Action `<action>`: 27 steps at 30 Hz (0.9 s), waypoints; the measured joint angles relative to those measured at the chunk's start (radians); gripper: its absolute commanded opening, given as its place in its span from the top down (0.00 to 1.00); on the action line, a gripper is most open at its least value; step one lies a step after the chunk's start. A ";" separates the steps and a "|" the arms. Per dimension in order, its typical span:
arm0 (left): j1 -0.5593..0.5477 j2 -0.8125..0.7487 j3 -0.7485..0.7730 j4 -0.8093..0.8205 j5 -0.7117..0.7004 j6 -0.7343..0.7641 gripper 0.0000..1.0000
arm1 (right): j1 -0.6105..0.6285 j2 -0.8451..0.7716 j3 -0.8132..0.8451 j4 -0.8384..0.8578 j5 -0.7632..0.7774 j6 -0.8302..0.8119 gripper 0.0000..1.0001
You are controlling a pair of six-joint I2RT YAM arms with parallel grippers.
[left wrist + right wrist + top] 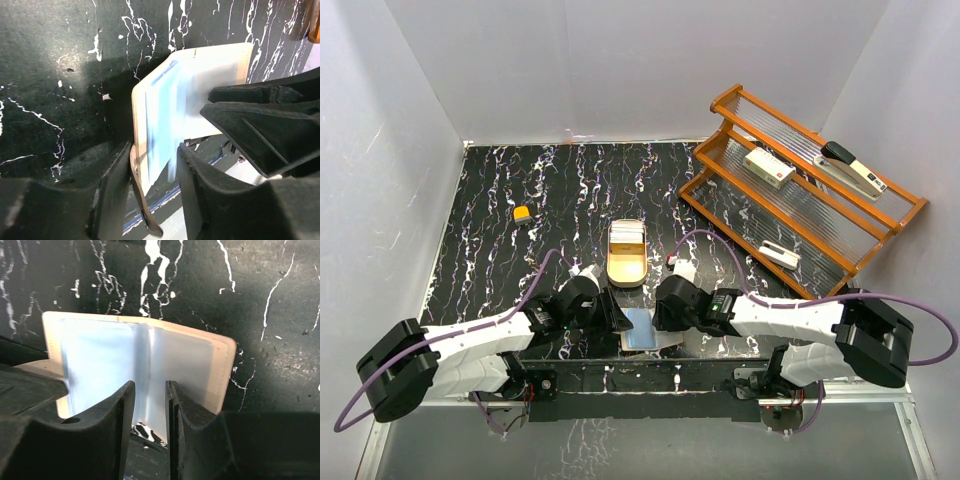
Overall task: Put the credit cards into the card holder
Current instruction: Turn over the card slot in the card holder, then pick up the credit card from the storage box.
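Black fingers of the left pincer (pixel 154 150) fill the near view. They stand partly open astride one leaf of the card holder (pixel 235 57), its tan edge against one finger and a gap beside the other, so I judge they grip nothing. Between the two arms the holder lies spread open on the desk (pixel 500 200), close to the near edge, with clear bluish sleeves raised from its spine. Over it from the other side, the right pincer (pixel 150 387) has its jaws narrowly apart with a raised sleeve in the gap — whether the pads press that sleeve I cannot tell. The holder looks light and floppy: soft leather likely to slide or fold if nudged, and slick film likely to buckle. It seems best for one pincer to pin a leather leaf near its outer edge while the other works. The credit cards (pixel 626 238) lie in the gold tray (pixel 626 275), just beyond the holder. They look thin, stiff and smooth — best taken by a short edge, and awkward to lift from inside the rim. For room, the desk's left side shows a small orange block (pixel 522 213) well apart from the work. On the far right the wooden rack (pixel 718 103) crowds the desk, and the near edge leaves little margin.
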 measured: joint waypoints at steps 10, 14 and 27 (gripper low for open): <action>0.000 -0.003 0.000 -0.002 -0.025 0.028 0.52 | 0.000 0.035 -0.068 0.097 -0.009 -0.002 0.74; 0.000 0.039 0.004 0.000 -0.027 0.046 0.65 | 0.000 0.032 -0.072 0.106 -0.012 -0.015 0.72; 0.000 0.028 0.004 0.022 -0.016 0.055 0.97 | 0.000 -0.214 -0.038 0.075 0.066 -0.332 0.62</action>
